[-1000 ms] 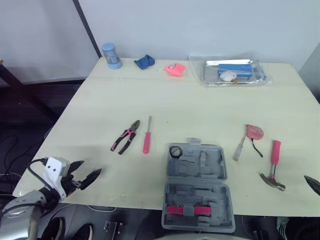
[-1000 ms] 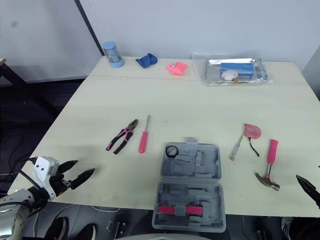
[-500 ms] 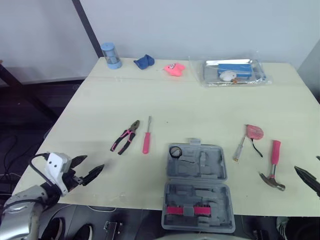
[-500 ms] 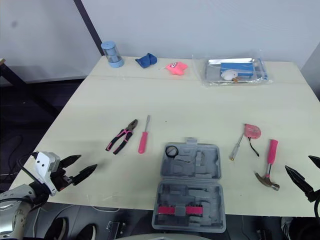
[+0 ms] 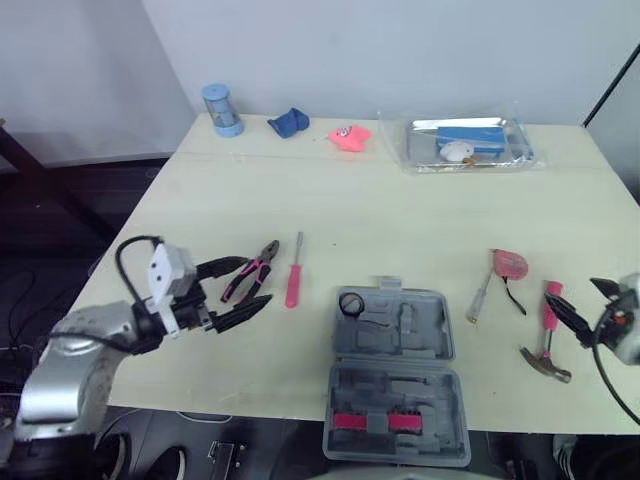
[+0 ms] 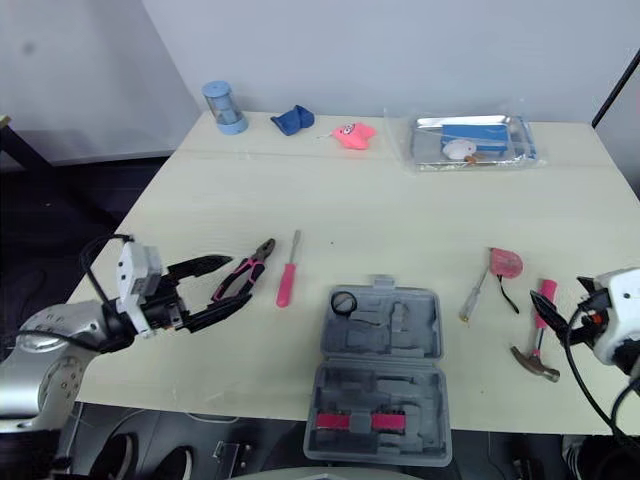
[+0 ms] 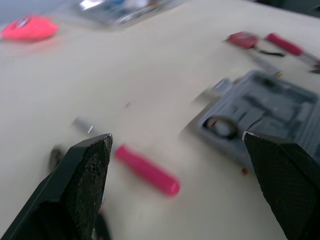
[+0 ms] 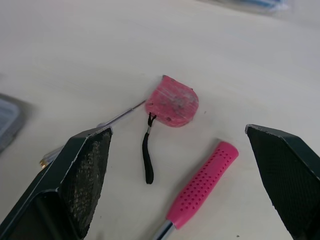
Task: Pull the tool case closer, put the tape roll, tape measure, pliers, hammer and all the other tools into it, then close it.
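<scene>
The grey tool case (image 5: 392,372) lies open at the table's front edge, with the tape roll (image 5: 351,303) in its upper half. My left gripper (image 5: 257,280) is open, its fingers high above the table near the pink-handled pliers (image 5: 262,263). A pink screwdriver (image 5: 293,285) lies just right of them. On the right lie the pink tape measure (image 8: 171,106), a small screwdriver (image 5: 479,297) and the pink-handled hammer (image 5: 546,330). My right gripper (image 8: 177,130) is open, high above the hammer handle (image 8: 200,190).
Along the far edge stand a blue cup (image 5: 222,110), a blue cloth (image 5: 288,123), a pink object (image 5: 349,137) and a clear bag with a blue box (image 5: 470,143). The case's front strip overhangs the table's (image 5: 400,210) front edge.
My left gripper has moved from the front-left corner up and right towards the pliers. The right gripper has come in from the right edge to high above the hammer handle.
</scene>
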